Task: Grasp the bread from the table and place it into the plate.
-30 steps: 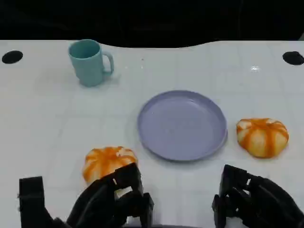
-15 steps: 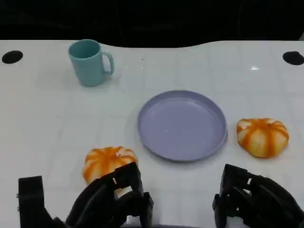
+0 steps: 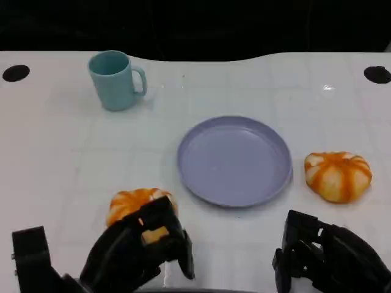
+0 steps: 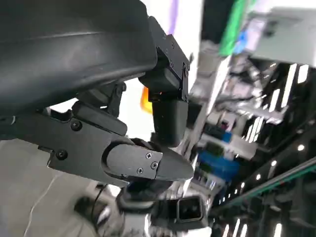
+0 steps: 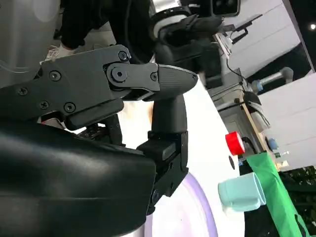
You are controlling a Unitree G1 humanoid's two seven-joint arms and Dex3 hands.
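- Table (image 3: 73,152): white, flat; everything stands on it.
- Plate (image 3: 234,160): lilac, centre, nothing in it; the target.
- Left hand (image 3: 137,250): fingers nearly shut, just starting to open, holding nothing, reaching over the near edge of the left bread (image 3: 131,204); contact cannot be told.
- Right hand (image 3: 324,259): curled in on nothing, low, near the table edge, apart from the right bread (image 3: 338,176).
- Judgement: lower the left fingers around the bun's sides before closing; squeeze gently, it looks soft.
- Cup (image 3: 114,80): teal, far left, well apart; no obstacle to the lift toward the plate.
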